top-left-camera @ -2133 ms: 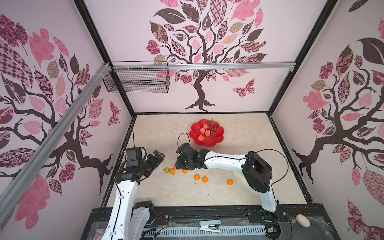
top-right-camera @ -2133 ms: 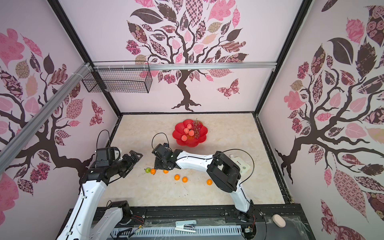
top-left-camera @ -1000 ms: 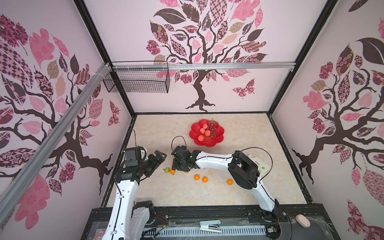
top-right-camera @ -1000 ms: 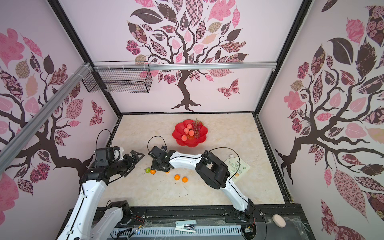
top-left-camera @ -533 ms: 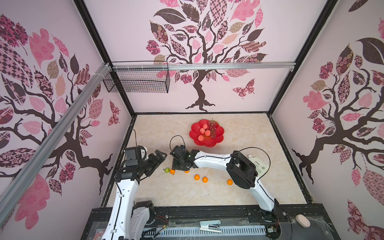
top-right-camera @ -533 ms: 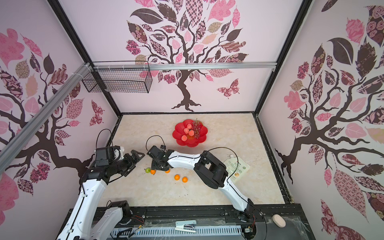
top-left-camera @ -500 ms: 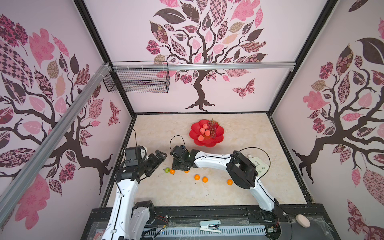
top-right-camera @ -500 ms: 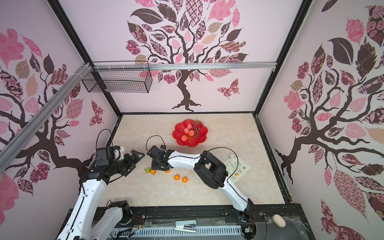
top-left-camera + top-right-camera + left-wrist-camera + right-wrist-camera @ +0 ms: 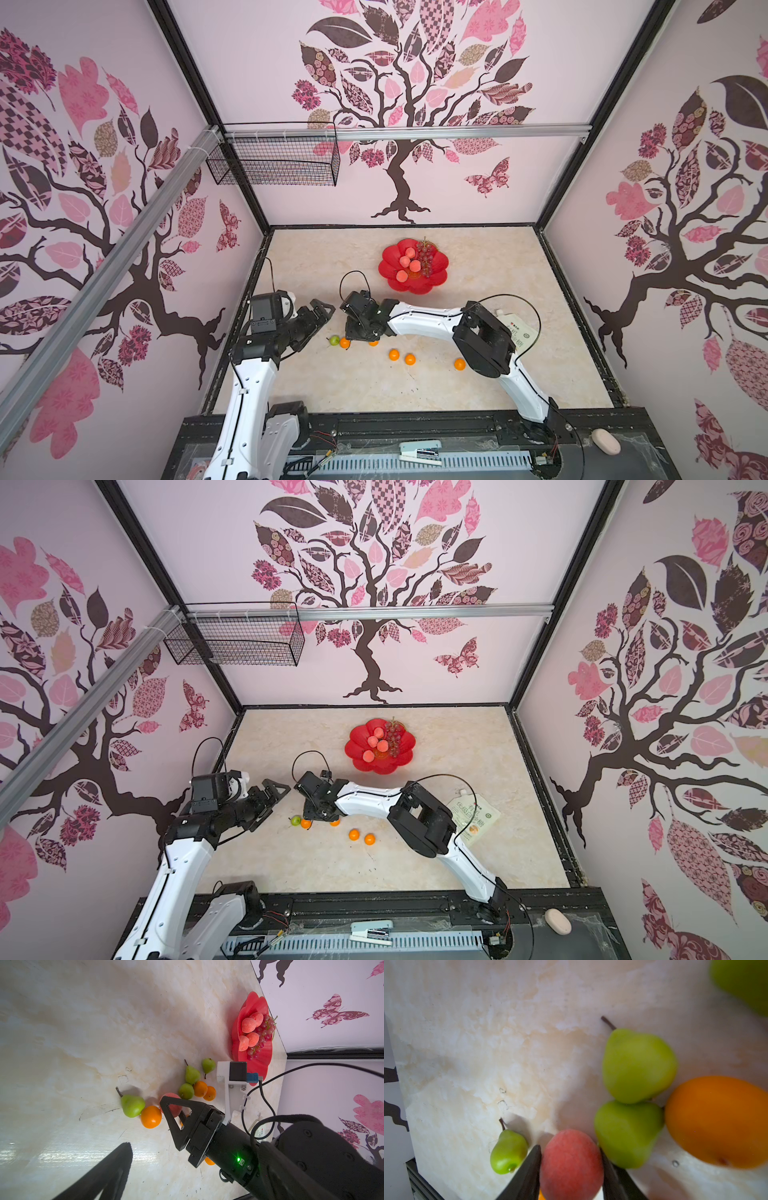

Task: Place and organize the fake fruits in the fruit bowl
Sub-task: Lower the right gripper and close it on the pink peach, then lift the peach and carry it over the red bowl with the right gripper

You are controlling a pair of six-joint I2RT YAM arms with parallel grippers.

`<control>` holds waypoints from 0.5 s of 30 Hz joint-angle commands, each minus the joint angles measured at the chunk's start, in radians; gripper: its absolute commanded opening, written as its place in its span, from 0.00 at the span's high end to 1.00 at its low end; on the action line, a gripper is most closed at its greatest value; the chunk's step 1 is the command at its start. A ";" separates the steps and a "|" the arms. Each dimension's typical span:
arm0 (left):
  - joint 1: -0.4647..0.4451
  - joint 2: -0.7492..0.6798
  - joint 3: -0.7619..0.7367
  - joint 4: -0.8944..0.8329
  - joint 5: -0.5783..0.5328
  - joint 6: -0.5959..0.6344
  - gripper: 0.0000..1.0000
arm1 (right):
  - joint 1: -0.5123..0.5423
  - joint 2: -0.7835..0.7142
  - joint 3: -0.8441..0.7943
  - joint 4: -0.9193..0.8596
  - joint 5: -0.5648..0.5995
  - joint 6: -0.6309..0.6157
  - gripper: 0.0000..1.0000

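Grips the peach [image 9: 571, 1165] in the right pincer [image 9: 569, 1148], a finger against each side, low on the beige marbled tabletop [image 9: 498, 266], left of and nearer than the fruit bowl [image 9: 411, 287]. Holds the left pincer [image 9: 313, 330] spread wide left of that. Shows pears [image 9: 637, 1066] and oranges [image 9: 720, 1122] crowding the peach, other peaches [image 9: 404, 262] and a grape bunch [image 9: 426, 259] in the bowl. Stands within pink tree-patterned walls [image 9: 457, 174].
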 commanded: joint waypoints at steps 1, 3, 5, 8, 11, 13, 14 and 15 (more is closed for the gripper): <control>0.006 0.003 -0.018 0.017 0.027 0.030 0.02 | -0.009 -0.011 0.010 -0.079 0.031 -0.027 0.55; 0.006 0.005 -0.013 0.016 0.039 0.038 0.02 | -0.015 -0.047 0.014 -0.084 0.031 -0.030 0.55; 0.006 0.002 -0.009 0.014 0.044 0.042 0.02 | -0.017 -0.081 0.017 -0.085 0.034 -0.034 0.55; 0.005 -0.009 -0.003 0.004 0.042 0.047 0.02 | -0.017 -0.130 0.013 -0.093 0.037 -0.039 0.55; 0.003 -0.029 -0.004 0.004 0.037 0.047 0.02 | -0.017 -0.175 -0.006 -0.092 0.031 -0.037 0.55; 0.000 -0.038 -0.004 0.006 0.035 0.045 0.02 | -0.017 -0.207 -0.028 -0.088 0.031 -0.031 0.56; -0.003 -0.041 -0.004 0.007 0.036 0.045 0.02 | -0.017 -0.222 -0.044 -0.082 0.030 -0.027 0.56; -0.006 -0.045 -0.004 0.007 0.035 0.046 0.02 | -0.017 -0.240 -0.064 -0.075 0.031 -0.023 0.56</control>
